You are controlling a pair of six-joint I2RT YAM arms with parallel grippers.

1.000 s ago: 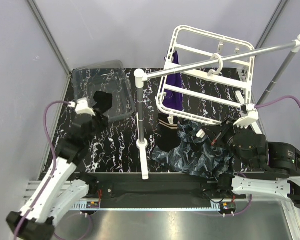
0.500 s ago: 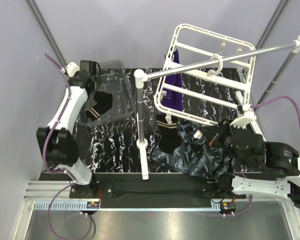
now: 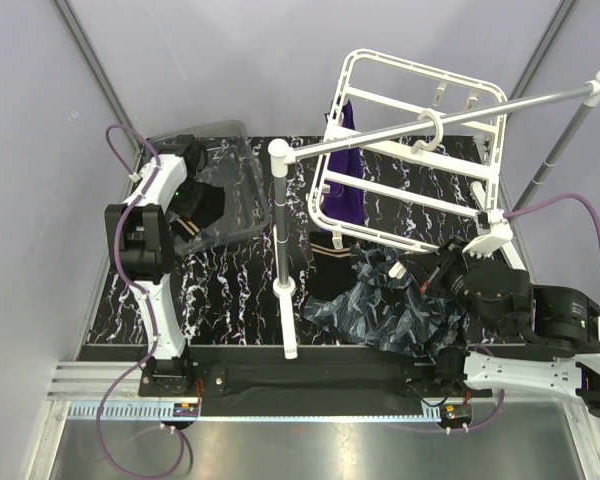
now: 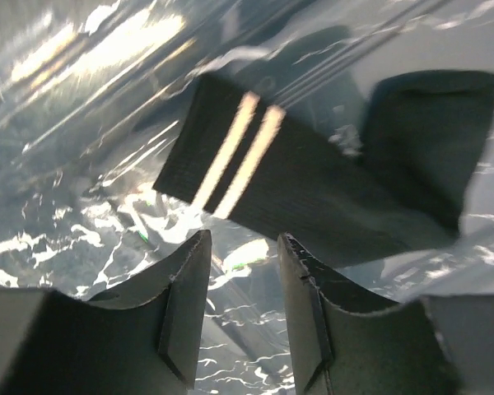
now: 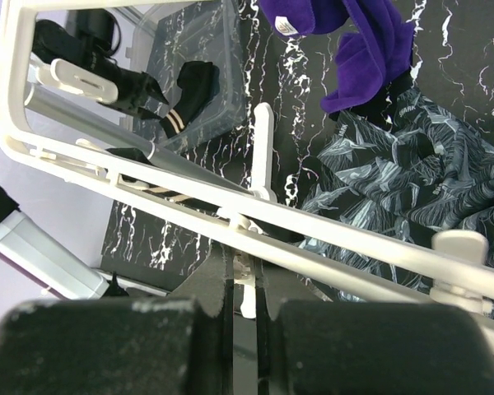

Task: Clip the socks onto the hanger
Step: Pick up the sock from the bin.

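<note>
Sock (image 4: 313,189), black with two pale stripes, lies in the bin (image 4: 82,66) just ahead of my left jaws, which stand part open and empty; its long axis runs slantwise across their gap. My right jaws, well apart, pinch a clip (image 5: 245,290) on the hanger (image 5: 8,82).

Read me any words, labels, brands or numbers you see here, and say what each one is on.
No text reads clearly.
White tag on the purple cloth: too small to read.
Pale lettering on the dark waistband of the patterned garment: blurred, illegible.
Striped sock: two pale stripes, no lettering.
</note>
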